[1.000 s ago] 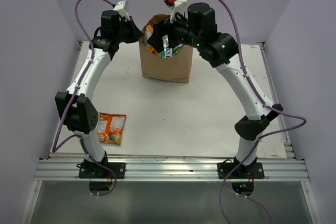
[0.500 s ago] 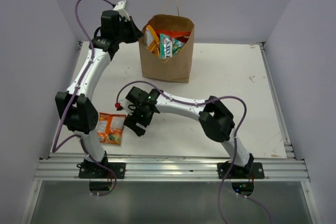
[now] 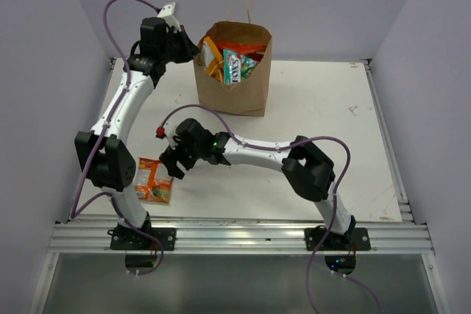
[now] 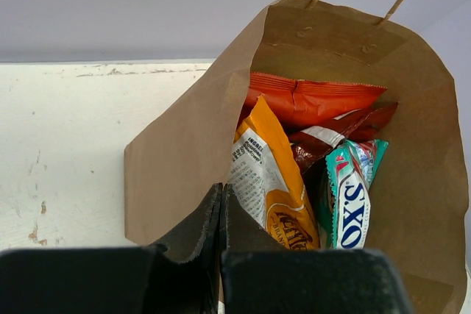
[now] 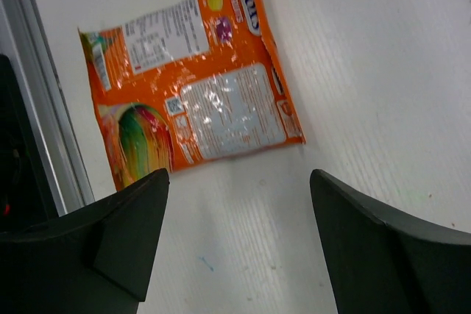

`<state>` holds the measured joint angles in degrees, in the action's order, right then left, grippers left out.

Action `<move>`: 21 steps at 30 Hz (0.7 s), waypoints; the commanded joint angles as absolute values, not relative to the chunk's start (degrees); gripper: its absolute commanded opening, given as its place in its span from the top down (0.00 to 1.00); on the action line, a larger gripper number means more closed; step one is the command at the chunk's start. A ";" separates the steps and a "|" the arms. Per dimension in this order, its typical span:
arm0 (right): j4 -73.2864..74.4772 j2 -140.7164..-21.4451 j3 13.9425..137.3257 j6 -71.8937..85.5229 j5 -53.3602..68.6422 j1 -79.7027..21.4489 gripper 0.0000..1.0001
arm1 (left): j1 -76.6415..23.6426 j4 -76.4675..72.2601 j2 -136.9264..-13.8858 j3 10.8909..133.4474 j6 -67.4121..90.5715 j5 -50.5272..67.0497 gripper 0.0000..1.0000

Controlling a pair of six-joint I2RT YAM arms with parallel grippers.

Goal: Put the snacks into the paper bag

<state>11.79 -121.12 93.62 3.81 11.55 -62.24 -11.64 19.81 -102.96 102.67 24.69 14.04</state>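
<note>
Our left gripper (image 4: 221,207) is clamped on the left rim of the paper bag (image 3: 235,93), upright at the middle of the table's (image 3: 331,123) far edge, and we judge it holds the mouth spread and steady for packets dropping in; several snacks (image 4: 274,182) stand inside. Our right gripper (image 5: 237,182) hangs with jaws wide apart over the small orange packet (image 5: 191,79), lying flat by the near-left corner, untouched, lined up for a pinch.
</note>
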 commanded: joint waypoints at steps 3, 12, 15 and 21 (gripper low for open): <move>-6.06 -121.37 92.63 9.49 8.97 -64.77 0.17 | -11.25 17.05 -99.84 101.95 24.61 13.62 1.00; -6.16 -130.95 97.47 9.76 8.70 -65.83 0.16 | -11.34 17.31 -99.67 102.04 24.79 13.36 1.00; -4.32 -133.94 97.56 9.67 7.83 -66.53 0.17 | -11.34 17.14 -99.58 102.39 24.87 13.54 1.00; 3.07 -135.70 95.10 7.30 -0.51 -67.85 0.55 | -11.34 17.14 -99.76 103.71 25.14 13.71 1.00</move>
